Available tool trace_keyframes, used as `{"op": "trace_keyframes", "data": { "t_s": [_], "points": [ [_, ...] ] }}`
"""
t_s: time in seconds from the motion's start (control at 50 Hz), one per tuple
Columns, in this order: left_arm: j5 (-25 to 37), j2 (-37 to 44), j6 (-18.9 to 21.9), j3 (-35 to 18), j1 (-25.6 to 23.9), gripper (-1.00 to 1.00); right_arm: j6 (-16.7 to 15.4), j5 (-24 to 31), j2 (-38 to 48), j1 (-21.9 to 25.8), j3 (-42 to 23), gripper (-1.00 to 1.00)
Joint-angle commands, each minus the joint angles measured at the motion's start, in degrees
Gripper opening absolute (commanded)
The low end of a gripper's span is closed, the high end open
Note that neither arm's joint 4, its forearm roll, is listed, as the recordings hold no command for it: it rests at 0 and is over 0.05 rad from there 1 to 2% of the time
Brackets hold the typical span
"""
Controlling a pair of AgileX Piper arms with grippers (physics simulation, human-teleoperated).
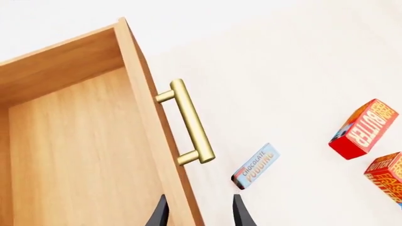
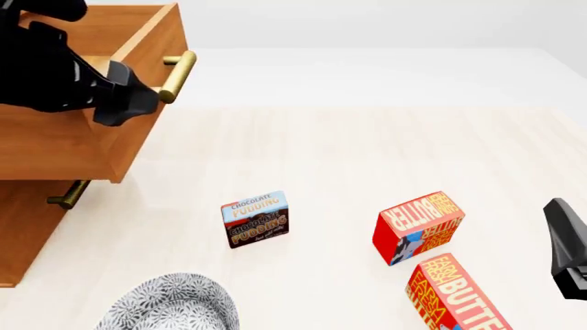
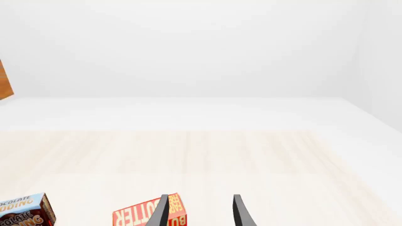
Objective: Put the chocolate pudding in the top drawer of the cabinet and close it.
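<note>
The chocolate pudding (image 2: 255, 218) stands on the table in front of the cabinet (image 2: 23, 234); it also shows in the left wrist view (image 1: 255, 165) and the right wrist view (image 3: 22, 212). The top drawer (image 2: 137, 130) is pulled out, showing its empty light wood inside (image 1: 75, 155) and its brass handle (image 2: 179, 75). My left gripper (image 2: 128, 103) is open and empty, above the drawer's front wall near the handle (image 1: 188, 122), its fingertips (image 1: 241, 214) straddling that wall. My right gripper (image 2: 564, 240) is open and empty at the right edge, right of the butter boxes.
Two red-and-orange butter boxes (image 2: 417, 227) (image 2: 458, 295) stand right of the pudding. A grey patterned bowl (image 2: 170, 306) sits upside down at the front left. A lower drawer's brass handle (image 2: 69, 194) sticks out below the open drawer.
</note>
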Motion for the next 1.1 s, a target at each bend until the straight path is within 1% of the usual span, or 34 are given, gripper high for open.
{"op": "trace_keyframes", "data": {
  "t_s": [0.02,0.1,0.14,0.18,0.22,0.26,0.32,0.38,0.4,0.44,0.46,0.66,0.82,1.0,1.06,1.1],
  "points": [
    [2.6,1.7,7.3,1.6,-2.9,1.0,0.1,-0.2,0.1,0.0,0.2,1.0],
    [3.9,1.3,7.2,0.3,-3.1,1.0,0.1,-0.2,0.1,0.0,0.2,1.0],
    [4.6,-1.2,9.3,-1.0,-1.5,1.0,0.1,-0.2,0.0,0.0,0.2,1.0],
    [5.0,-1.5,9.9,-1.3,-1.1,1.0,0.1,-0.2,0.1,0.0,0.2,1.0],
    [5.2,-1.3,9.7,-1.5,-1.3,1.0,0.1,-0.2,0.1,0.0,0.2,1.0],
    [5.9,-2.2,10.7,-2.3,-0.7,1.0,0.1,-0.2,0.1,0.0,0.2,1.0],
    [7.3,-2.3,10.4,-4.7,-1.0,1.0,0.1,-0.2,0.1,0.0,0.2,1.0],
    [8.0,-2.6,10.6,-5.5,-0.8,1.0,0.1,-0.2,0.1,0.0,0.2,1.0],
    [8.4,-3.0,10.5,-6.7,-1.2,1.0,0.1,-0.2,0.0,0.0,0.2,1.0],
    [8.6,-5.0,12.8,-6.9,1.0,1.0,0.1,-0.2,0.1,0.0,0.2,1.0],
    [8.7,-4.3,12.0,-7.2,-0.1,1.0,0.1,-0.2,0.1,0.0,0.2,1.0],
    [10.1,-4.9,13.2,-9.1,-0.4,1.0,0.1,-0.2,0.1,0.0,0.2,1.0],
    [11.3,-5.3,13.2,-11.5,-1.4,1.0,0.1,-0.2,0.1,0.0,0.2,1.0],
    [10.5,-5.8,14.4,-10.9,-1.4,1.0,0.1,-0.2,0.1,0.0,0.2,1.0],
    [9.9,-6.1,15.5,-10.4,-1.2,1.0,0.1,-0.2,0.1,0.0,0.2,1.0],
    [9.0,-6.8,17.1,-10.4,-1.4,1.0,0.1,-0.2,0.0,0.0,0.2,1.0]
  ]
}}
